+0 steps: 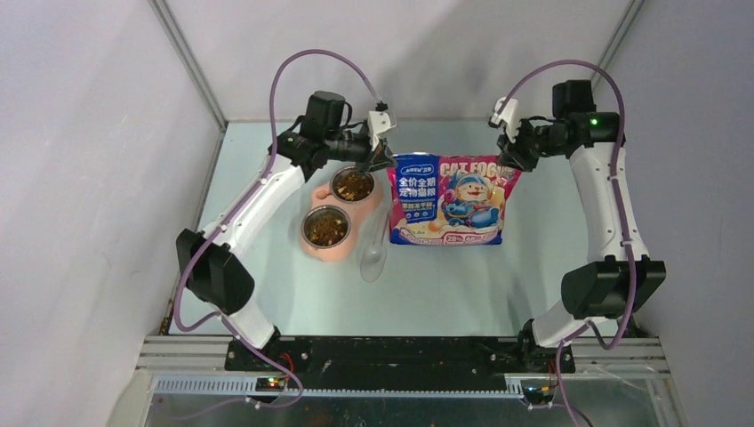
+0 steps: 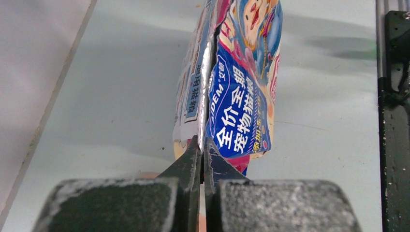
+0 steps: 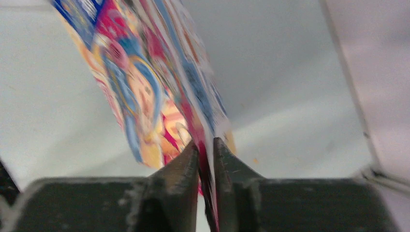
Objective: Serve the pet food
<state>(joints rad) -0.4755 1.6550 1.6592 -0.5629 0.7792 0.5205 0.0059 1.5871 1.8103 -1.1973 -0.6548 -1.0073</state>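
The pet food, dark-brown kibble, fills two steel bowls [image 1: 353, 185] [image 1: 325, 228] set in a pink stand [image 1: 322, 253] left of centre. A pink, white and blue cat food bag [image 1: 455, 201] hangs upright over the table, held by its two top corners. My left gripper [image 1: 381, 160] [image 2: 203, 141] is shut on the bag's left top corner, high above the table, right of the far bowl. My right gripper [image 1: 509, 160] [image 3: 207, 143] pinches the right top corner. The bag [image 2: 241, 96] is in the middle of the left wrist view and is blurred [image 3: 145, 87] in the right wrist view.
A translucent plastic scoop [image 1: 373, 260] lies on the table just right of the pink stand, below the bag's left bottom corner. Grey walls close in the table at the left, the right and the back.
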